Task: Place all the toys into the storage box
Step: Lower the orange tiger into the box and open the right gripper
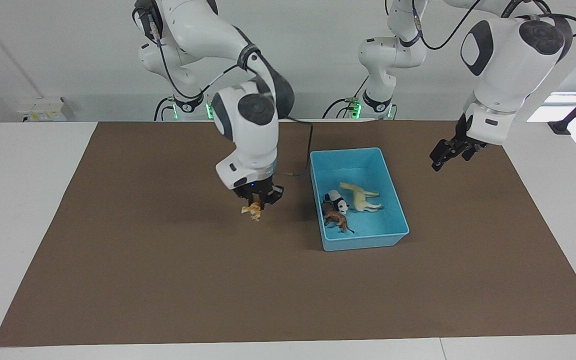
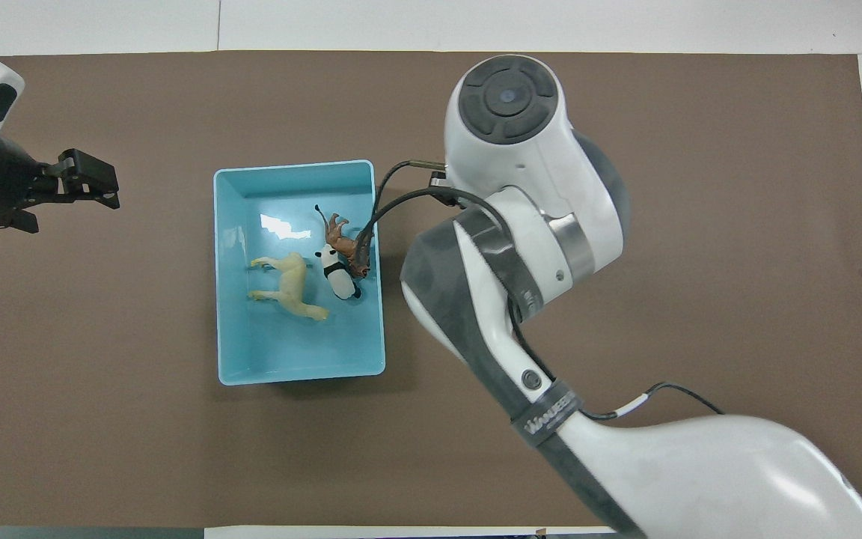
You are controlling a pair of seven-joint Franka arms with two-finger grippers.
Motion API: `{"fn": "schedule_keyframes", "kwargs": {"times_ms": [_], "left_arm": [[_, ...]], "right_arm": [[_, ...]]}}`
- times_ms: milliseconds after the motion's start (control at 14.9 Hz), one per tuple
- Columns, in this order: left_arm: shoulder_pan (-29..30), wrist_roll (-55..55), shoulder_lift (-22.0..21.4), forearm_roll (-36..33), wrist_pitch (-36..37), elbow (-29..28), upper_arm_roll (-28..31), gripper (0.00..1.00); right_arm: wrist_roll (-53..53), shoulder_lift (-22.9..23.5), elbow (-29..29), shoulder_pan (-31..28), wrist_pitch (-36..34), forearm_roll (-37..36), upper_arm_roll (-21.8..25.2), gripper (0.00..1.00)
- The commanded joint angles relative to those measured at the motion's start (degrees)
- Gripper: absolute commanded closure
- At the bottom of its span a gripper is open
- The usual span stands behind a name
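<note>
While the right jaws [image 1: 257, 199] grip the tiger [image 1: 253, 211] aloft, the left jaws [image 1: 449, 154] hang open, holding nothing.

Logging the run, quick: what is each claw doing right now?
Left claw: open, empty, over the mat.
Right claw: shut on the tiger, raised beside the storage box.

The open top of the blue storage box [image 1: 359, 156], right of frame centre in the facing view, has nothing above it. Inside, the horse [image 1: 361, 196], panda [image 1: 338, 201] and lion [image 1: 335, 218] crowd its middle, leaving bare floor at the upper end. The right gripper [image 1: 258, 199] with the tiger [image 1: 253, 211] hangs just left of it; the left gripper [image 1: 449, 152] is clear at upper right.
</note>
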State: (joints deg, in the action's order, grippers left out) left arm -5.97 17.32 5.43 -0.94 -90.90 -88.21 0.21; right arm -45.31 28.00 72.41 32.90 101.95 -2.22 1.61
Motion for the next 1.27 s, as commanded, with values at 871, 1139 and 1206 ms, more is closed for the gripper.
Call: {"fn": "schedule_keyframes", "kwargs": {"times_ms": [871, 1139, 1206], "left_arm": [[3.9, -12.6, -7.0, 4.2, 7.8, -4.9, -1.1, 0.0], [3.9, -14.6, -7.4, 4.2, 6.2, -5.4, -0.9, 0.0], [3.9, -14.2, -7.4, 4.2, 6.6, -5.5, -1.1, 0.0]], "right_arm": [[-16.7, 10.4, -7.0, 14.5, 12.0, 1.2, -0.2, 0.0], [-14.8, 2.4, -6.6, 8.1, 7.8, 0.8, 0.4, 0.0], [-11.9, 0.0, -6.1, 5.1, 5.7, 0.6, 0.5, 0.0]]}}
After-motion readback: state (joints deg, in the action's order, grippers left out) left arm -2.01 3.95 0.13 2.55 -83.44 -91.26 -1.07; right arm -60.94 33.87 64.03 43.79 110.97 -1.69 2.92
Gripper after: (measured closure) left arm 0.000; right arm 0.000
